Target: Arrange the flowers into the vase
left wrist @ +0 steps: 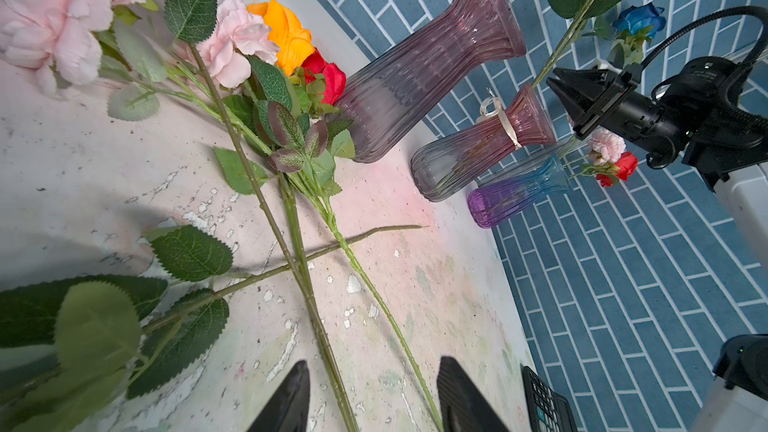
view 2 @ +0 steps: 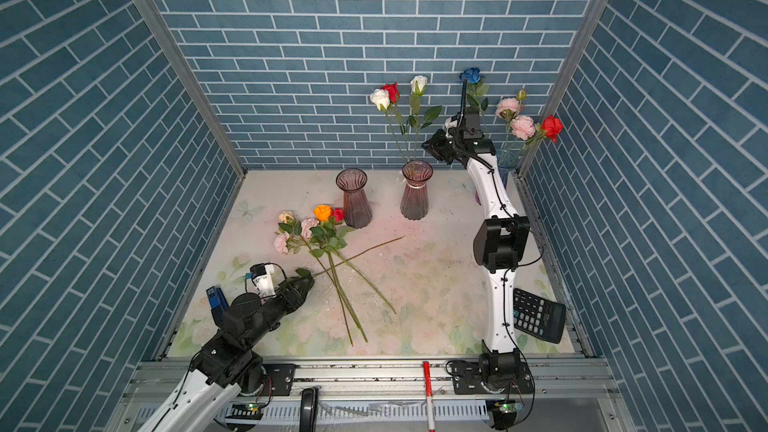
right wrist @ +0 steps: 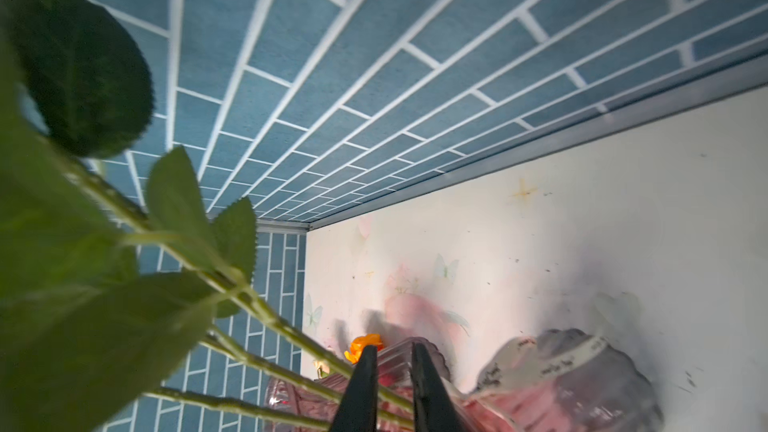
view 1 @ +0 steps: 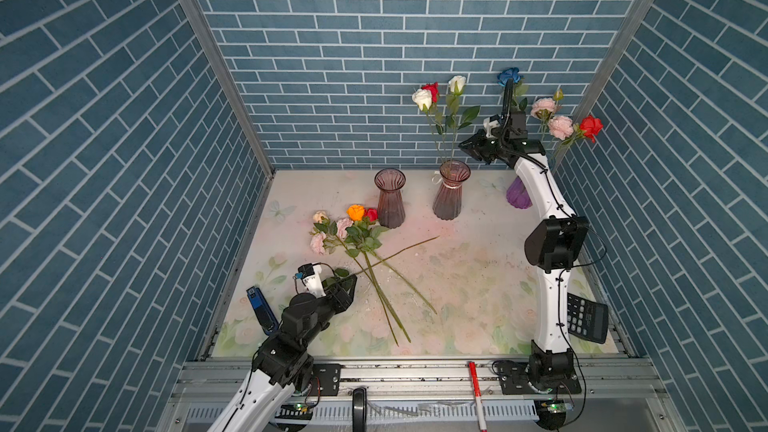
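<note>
Loose flowers [view 1: 353,234] with orange, red, pink and cream blooms lie crossed on the table beside an empty pink vase [view 1: 390,201]. My left gripper [view 1: 353,279] is low over their stems and open; in the left wrist view two stems [left wrist: 328,359] run between its fingers. A ribboned vase [view 1: 451,197] holds two white roses and a red one [view 1: 430,95]. A purple-blue vase [view 1: 515,195] in the back right corner holds blue, pink and red blooms [view 1: 557,122]. My right gripper [view 1: 462,145] hangs raised beside the ribboned vase's stems [right wrist: 266,317], its jaws slightly apart, holding nothing.
A black calculator [view 1: 586,317] leans at the right edge by the right arm. A blue object [view 1: 259,309] stands at the left edge behind the left arm. A red-and-white pen [view 1: 476,388] lies on the front rail. Brick-patterned walls close three sides.
</note>
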`<action>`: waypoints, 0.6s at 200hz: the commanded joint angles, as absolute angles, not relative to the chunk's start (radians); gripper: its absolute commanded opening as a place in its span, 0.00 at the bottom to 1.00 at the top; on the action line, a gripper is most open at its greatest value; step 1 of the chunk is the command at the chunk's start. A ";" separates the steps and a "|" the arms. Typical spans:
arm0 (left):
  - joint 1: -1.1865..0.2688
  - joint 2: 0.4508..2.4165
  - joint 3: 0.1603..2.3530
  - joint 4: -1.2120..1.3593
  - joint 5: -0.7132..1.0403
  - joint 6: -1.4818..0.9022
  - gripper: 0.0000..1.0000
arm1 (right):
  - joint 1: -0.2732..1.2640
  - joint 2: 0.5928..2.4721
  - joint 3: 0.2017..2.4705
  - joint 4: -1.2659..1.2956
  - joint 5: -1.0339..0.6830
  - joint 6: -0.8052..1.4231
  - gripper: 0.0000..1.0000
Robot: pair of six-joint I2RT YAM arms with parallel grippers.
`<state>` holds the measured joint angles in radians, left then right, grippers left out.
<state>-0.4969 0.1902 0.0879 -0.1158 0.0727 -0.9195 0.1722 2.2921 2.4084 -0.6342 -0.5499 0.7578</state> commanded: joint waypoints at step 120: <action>-0.489 0.196 0.110 -0.134 0.075 -0.903 0.52 | 0.478 1.759 1.916 -0.657 -0.346 0.473 0.28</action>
